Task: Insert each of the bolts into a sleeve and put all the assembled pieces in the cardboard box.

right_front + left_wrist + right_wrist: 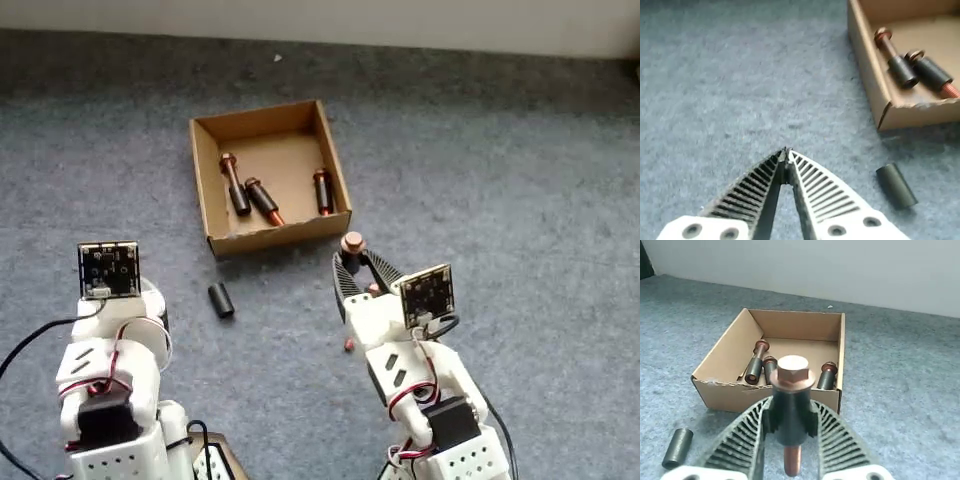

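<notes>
The right fingers [742, 442] clamp a sleeved bolt [790, 410] near the cardboard box [725, 392]; the left fingers [817, 185] meet, empty.

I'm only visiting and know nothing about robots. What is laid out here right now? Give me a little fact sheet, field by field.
Surface: grey carpet
Cardboard box: open on top, holding three sleeved bolts
Right gripper: shut on a fourth sleeved bolt, just on the arms' side of the box
Left gripper: shut, holding nothing, over the carpet
Loose sleeve: lying on the carpet near the box, no bolt in it
</notes>
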`<control>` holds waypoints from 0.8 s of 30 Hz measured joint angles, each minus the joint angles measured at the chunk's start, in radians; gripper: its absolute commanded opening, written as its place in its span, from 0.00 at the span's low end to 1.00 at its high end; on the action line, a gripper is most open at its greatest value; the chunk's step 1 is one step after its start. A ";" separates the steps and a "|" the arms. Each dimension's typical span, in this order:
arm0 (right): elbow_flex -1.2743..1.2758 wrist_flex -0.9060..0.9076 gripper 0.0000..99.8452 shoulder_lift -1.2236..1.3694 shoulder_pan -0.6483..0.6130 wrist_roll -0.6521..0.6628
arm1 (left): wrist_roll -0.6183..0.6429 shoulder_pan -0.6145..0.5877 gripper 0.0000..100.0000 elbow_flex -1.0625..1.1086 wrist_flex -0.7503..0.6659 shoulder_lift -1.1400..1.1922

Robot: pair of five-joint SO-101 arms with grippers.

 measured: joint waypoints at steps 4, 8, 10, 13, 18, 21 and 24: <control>0.000 0.000 0.00 0.000 0.003 0.000 | -0.003 -0.040 0.02 0.109 -0.029 0.000; 0.000 0.000 0.00 0.000 0.003 0.000 | -0.009 -0.043 0.02 0.230 -0.097 0.002; -0.002 0.000 0.00 0.002 0.003 0.000 | -0.009 -0.043 0.02 0.256 -0.146 0.000; -0.015 0.000 0.00 0.051 0.002 0.000 | -0.009 -0.044 0.02 0.262 -0.183 0.002; -0.167 -0.068 0.00 0.299 -0.002 0.000 | -0.009 -0.043 0.02 0.264 -0.189 0.002; -0.287 -0.161 0.00 0.512 -0.006 0.000 | -0.009 -0.043 0.02 0.264 -0.192 0.002; -0.411 -0.273 0.00 0.755 -0.006 0.000 | -0.009 -0.043 0.02 0.264 -0.195 0.002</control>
